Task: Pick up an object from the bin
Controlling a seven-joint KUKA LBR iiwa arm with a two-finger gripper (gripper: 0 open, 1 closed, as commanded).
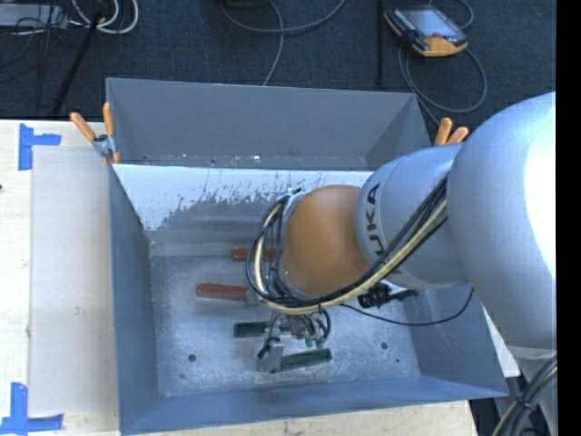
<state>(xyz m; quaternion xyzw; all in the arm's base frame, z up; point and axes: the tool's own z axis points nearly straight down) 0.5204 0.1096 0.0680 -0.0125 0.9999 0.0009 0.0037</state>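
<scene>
- While my gripper [275, 351] hangs low over the grey metal bin [136, 316], toward 6 o'clock of its floor, I cannot tell whether it stands wide or narrow, because my orange wrist cover [318, 239] and the cables [263, 243] overhang it
- The nearest thing is a dark green flat strip [305, 359] at 4 o'clock of the gripper; I cannot say whether it is just beside the gripper or touching it, and nothing shows as held
- A second dark green flat piece [248, 330] lies near, at 10 o'clock of the gripper
- Further out at 10 o'clock lies a red-brown flat bar [221, 291]; at 11 o'clock is a brown piece [240, 254], partly hidden by the cables
- Risk, as I judge it: these things are thin and lie flat on hard metal, so a grip could skid over the top or jam against the floor
- Risk: with green pieces on either side, a nudge could push one away or catch both
- Materials: the bin is dull grey sheet metal with a speckled, scuffed floor and sloping walls; the pieces look rigid, smooth, long and slim
</scene>
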